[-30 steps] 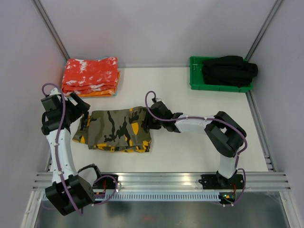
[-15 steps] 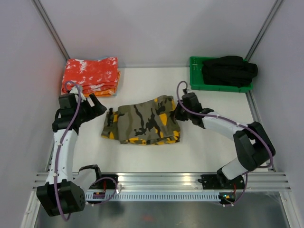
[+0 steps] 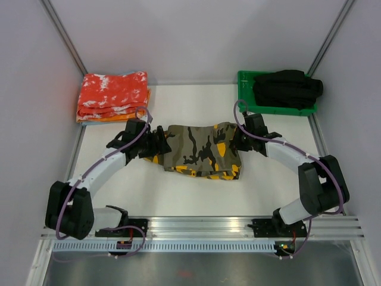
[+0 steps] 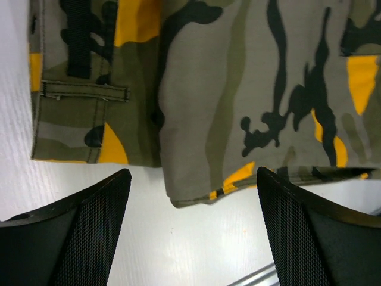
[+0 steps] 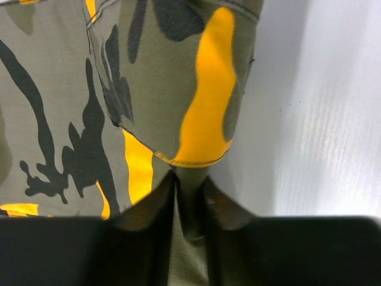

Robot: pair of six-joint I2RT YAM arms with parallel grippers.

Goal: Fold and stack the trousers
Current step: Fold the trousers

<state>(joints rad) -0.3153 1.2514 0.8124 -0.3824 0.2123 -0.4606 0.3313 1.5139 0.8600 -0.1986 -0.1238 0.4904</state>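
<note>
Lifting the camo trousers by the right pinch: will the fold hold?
Probably not: the trousers lie in soft, uneven layers, looking floppy. Pinched at one edge by the right gripper, the rest would likely sag open.

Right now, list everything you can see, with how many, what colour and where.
trousers: one pair, olive-grey, black and yellow-orange camouflage, folded, middle of the table
folded cloths: one stack, red-orange speckled white, far left corner
tray: one, green, far right corner
garment: one, black, lying in the tray
table: one, white, under everything
left fingers: two, black, open, at the trousers' left end
right fingers: two, black, pinching the trousers' right edge
</note>
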